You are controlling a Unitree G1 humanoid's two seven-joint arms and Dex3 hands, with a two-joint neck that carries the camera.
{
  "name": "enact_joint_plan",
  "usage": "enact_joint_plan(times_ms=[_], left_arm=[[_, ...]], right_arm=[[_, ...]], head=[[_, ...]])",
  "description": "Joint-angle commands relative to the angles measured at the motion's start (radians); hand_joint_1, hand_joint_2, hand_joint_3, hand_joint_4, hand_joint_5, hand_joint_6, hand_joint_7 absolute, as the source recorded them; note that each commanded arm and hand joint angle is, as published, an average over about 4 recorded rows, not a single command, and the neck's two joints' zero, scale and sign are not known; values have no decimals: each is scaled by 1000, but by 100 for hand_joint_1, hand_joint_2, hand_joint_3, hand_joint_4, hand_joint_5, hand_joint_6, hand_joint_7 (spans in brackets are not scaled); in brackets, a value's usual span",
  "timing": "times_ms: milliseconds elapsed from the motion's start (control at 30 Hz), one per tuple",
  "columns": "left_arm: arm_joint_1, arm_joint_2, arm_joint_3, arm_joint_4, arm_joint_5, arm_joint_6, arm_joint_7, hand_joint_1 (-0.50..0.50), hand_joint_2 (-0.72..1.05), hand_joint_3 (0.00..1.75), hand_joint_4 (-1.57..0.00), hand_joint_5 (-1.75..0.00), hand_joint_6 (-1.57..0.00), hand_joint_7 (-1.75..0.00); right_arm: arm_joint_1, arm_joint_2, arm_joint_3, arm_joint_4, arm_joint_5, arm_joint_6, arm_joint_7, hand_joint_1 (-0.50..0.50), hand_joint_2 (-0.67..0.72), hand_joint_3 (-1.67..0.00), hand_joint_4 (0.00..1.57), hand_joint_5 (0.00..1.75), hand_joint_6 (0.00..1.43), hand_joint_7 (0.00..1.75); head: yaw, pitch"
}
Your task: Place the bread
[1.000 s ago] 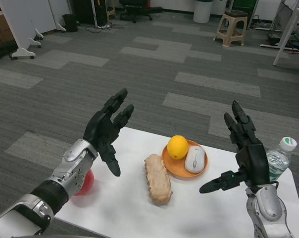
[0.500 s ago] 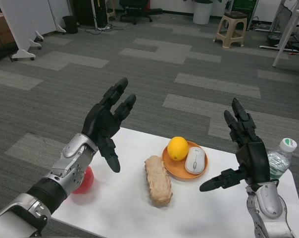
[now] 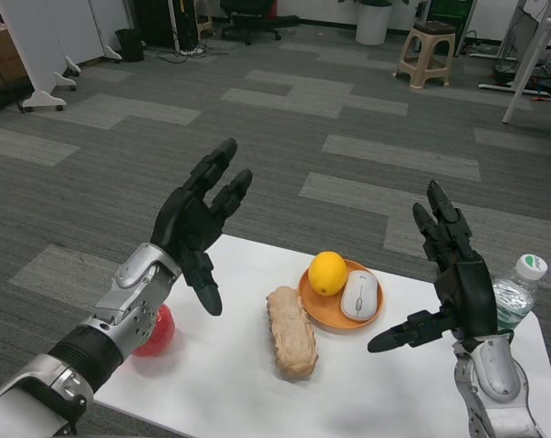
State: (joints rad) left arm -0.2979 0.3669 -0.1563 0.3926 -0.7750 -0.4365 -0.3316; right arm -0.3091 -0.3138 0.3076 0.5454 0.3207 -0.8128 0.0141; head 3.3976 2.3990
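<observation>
- Nearest: the left hand [image 3: 195, 235] is raised above the near-left part of the white tabletop [image 3: 221, 383], fingers spread and holding nothing. The palm faces inward toward the middle; judged as a ready pose before a reach, not a grasp.
- A red ball-like thing [image 3: 155, 334] lies on the tabletop beneath the left forearm, partly hidden by it; what it is cannot be told. It looks incidental to the task.
- The right hand [image 3: 451, 285] is held up over the right side, also released, fingers apart, thumb pointing in toward the centre. Nothing is in it. The two hands face each other with the goods between them, which suggests either could take the pick.
- The bread [image 3: 290, 331], a long pale loaf, lies flat on the tabletop between the hands, its long axis running away from the robot. No hand touches it. It is free on all sides but its far right, so access from above looks easy.
- Just beyond and right of the loaf: an orange plate [image 3: 323, 309], its rim just beside the loaf's far end. It carries an orange [image 3: 327, 271] and a white computer mouse [image 3: 359, 295]; little bare plate remains for the loaf.
- Far right: a water bottle [image 3: 513, 297], upright behind the right hand; a wide swing could tip it.
- Judgement: the task is not yet begun.
</observation>
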Motion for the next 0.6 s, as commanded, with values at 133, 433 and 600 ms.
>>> enact_joint_plan(times_ms=[133, 433, 600], left_arm=[[-20, 14, -8, 0, -5, 2, 5, -50, -64, 9, 0, 0, 0, 0], [-33, 25, -15, 5, -4, -1, 5, -50, -64, 7, 0, 0, 0, 0], [-45, 32, -21, 8, -4, -1, 5, -50, -64, 9, 0, 0, 0, 0]], right_arm=[[-22, -3, -6, -8, 9, -1, -3, -33, 9, 0, 0, 15, 0, 0], [-19, -1, -12, -8, 7, -4, -2, -33, 9, 0, 0, 17, 0, 0], [-19, 7, -17, -4, 6, -5, -2, -33, 9, 0, 0, 15, 0, 0]], head=[[-6, 19], [-26, 42], [-32, 34]])
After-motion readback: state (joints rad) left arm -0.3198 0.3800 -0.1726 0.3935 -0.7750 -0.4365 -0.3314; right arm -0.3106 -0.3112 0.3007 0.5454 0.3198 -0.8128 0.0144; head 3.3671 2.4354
